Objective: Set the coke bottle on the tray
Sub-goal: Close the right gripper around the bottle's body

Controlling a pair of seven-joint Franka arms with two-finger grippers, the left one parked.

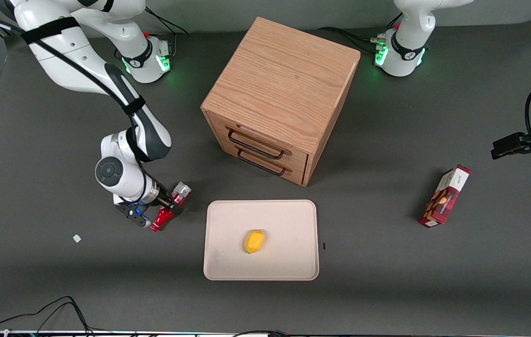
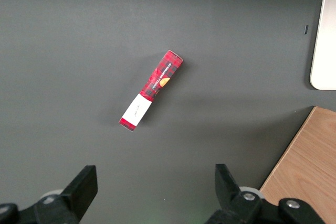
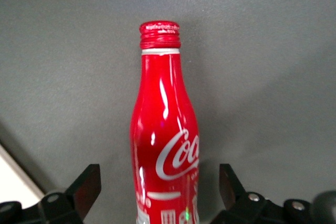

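Note:
The coke bottle (image 1: 172, 205) is red with a silver-grey base and lies on the dark table beside the tray, toward the working arm's end. Its neck points nearer to the front camera. In the right wrist view the bottle (image 3: 165, 129) shows its white script logo and red cap. My right gripper (image 1: 166, 204) straddles the bottle's middle. Its fingers (image 3: 86, 184) stand wide on either side of the body with gaps, so the gripper (image 3: 160, 182) is open. The beige tray (image 1: 288, 224) lies flat in front of the cabinet; a corner of the tray (image 3: 10, 182) shows in the wrist view.
A yellow lemon-like object (image 1: 254, 241) lies in the tray. A wooden drawer cabinet (image 1: 279, 98) stands farther from the front camera than the tray. A red snack box (image 1: 445, 196) lies toward the parked arm's end. A small white scrap (image 1: 76, 238) lies on the table.

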